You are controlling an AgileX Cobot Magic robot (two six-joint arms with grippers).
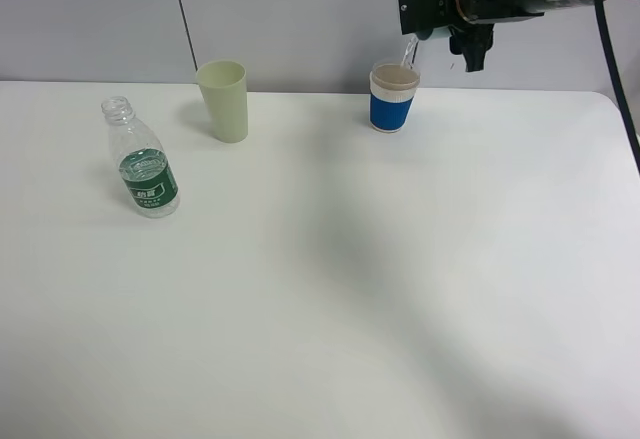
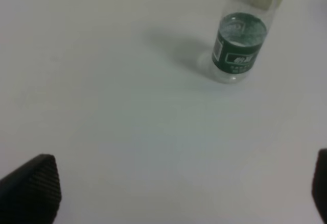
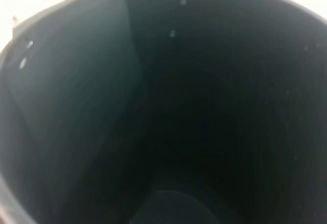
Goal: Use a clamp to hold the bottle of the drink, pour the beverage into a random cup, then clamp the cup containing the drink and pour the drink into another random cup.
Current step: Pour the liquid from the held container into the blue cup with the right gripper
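Exterior high view: white table (image 1: 330,299); bottle (image 1: 142,160), uncapped, green label, upright near the left edge, looking almost empty; pale green cup (image 1: 224,100) upright just behind and right of it, apart from it; blue-sleeved cup (image 1: 393,96) upright at the back, right of centre. Directly above the blue-sleeved cup hangs the right gripper (image 1: 440,4), carrying a dark object tipped over, from which a thin clear stream (image 1: 408,54) falls into the cup's mouth; the jaws are hidden among the dark hardware, so their spread cannot be read here. The governing relation: pouring lip straight above the receiving rim, receiver axis vertical, held vessel's axis near horizontal. By judgement this is the second pour, cup to cup, and the right arm is the only one near it. Left wrist view: the left gripper (image 2: 179,193) shows its two fingertips (image 2: 31,188) at opposite edges of the frame, set wide with nothing between them; the bottle stands on bare table well ahead of them, a low level of liquid showing at the label. Right wrist view: frame filled by the dark interior of a held cup (image 3: 168,112), droplets on its wall, rim edge toward the light; fingers out of sight, grip inferred from the cup staying aloft.
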